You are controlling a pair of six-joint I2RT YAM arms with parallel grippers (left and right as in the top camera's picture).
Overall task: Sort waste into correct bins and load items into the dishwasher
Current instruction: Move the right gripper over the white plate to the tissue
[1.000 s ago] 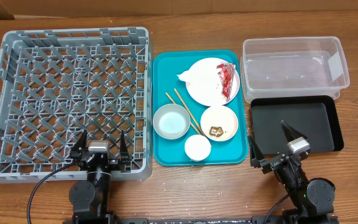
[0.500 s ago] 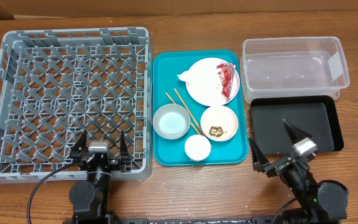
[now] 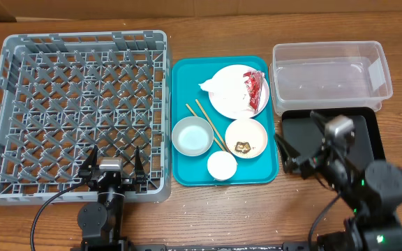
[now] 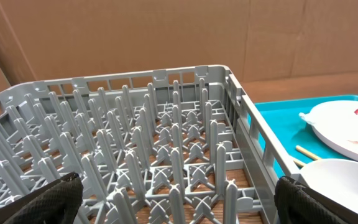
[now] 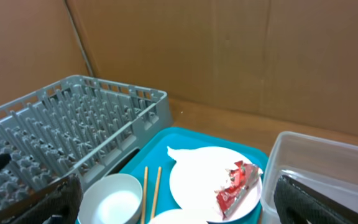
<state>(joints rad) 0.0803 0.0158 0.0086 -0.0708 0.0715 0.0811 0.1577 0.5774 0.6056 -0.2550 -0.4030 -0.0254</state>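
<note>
My left gripper [image 3: 114,159] has its jaws spread fully with nothing between them. It sits at the near edge of the large square grey plastic lattice dish rack [image 3: 19,49], aimed across its grid floor. In its wrist view the rack fills the frame and the flat teal plastic tray [image 4: 278,115] lies off to the right, outside the jaws.

My right gripper [image 3: 302,134] is wide open too and empty. It is above the near-left corner of the shallow black rectangular tray [image 3: 372,139], angled toward the teal tray.

Ahead of these jaws (wrist view) is the large round pale plate [image 5: 197,177], with the small red wrapper [image 5: 234,183] on its right side. The clear rectangular plastic tub [image 5: 303,162] is at the right.

Overhead, all on the teal tray and touching neither gripper:
- two thin wooden chopsticks [image 3: 204,125] lie left of that plate
- the grey-blue bowl [image 3: 192,135] is beside them
- a smaller round plate [image 3: 246,132] carries a small brown food lump [image 3: 242,146]
- a small white cup [image 3: 222,164] sits near the tray's front edge
</note>
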